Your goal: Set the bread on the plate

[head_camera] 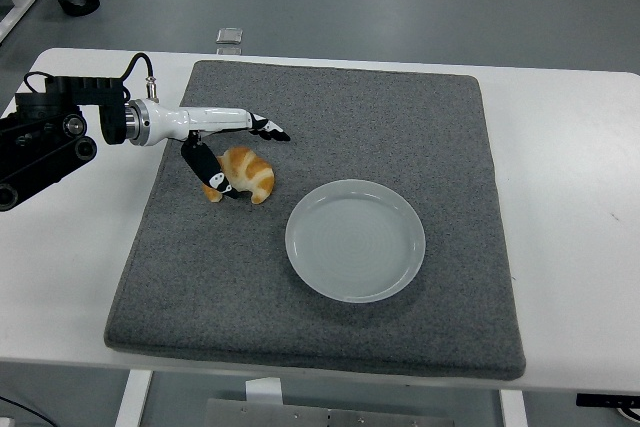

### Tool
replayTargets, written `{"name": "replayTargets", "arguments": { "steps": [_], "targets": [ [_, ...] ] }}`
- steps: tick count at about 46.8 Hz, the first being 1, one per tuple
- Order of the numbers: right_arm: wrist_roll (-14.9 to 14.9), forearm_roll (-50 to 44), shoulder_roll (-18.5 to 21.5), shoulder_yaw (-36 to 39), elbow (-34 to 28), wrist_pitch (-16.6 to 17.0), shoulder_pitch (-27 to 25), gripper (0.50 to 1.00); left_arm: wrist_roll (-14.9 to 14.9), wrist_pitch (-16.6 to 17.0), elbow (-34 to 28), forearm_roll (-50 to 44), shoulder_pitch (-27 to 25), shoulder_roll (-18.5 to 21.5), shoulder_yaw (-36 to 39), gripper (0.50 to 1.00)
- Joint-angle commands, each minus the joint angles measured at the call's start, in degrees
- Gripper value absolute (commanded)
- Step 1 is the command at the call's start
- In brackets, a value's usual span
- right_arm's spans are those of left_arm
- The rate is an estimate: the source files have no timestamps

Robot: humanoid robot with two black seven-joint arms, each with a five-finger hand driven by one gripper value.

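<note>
The bread [245, 174] is a little curved roll, golden brown; it lies on the gray mat [330, 67] in the left middle of the picture, near the white plate [355, 240] but not touching it; the plate sits lower and to the right, and nothing is on it. The left hand [225, 142] comes in from the left side; its fingers [268, 128] are spread apart, with the long ones stretched out above the bread and the thumb down on the bread's left side; they reach around it but are not squeezed on it yet, as far as I can see. The right hand is not in the picture.

I think the bread is light and soft, with a flaky crust that could crack or squash; so a gentle pinch will do. The best place to hold looks like the fat middle of the curve, thumb on one side and fingers on the other; the thin tips could break off. The mat covers most of the white tabletop [570, 147].
</note>
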Motion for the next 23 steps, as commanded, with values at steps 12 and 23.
{"name": "replayTargets", "arguments": {
  "steps": [12,23],
  "targets": [
    [0.0,0.0,0.0,0.0,0.0,0.0,0.0,0.93,0.1,3.1,0.5,0.2,-0.1,-0.6,2.6,0.986],
    [0.0,0.0,0.0,0.0,0.0,0.0,0.0,0.93,0.1,5.0,0.8,0.2,-0.1,-0.6,4.5,0.981]
  ]
}}
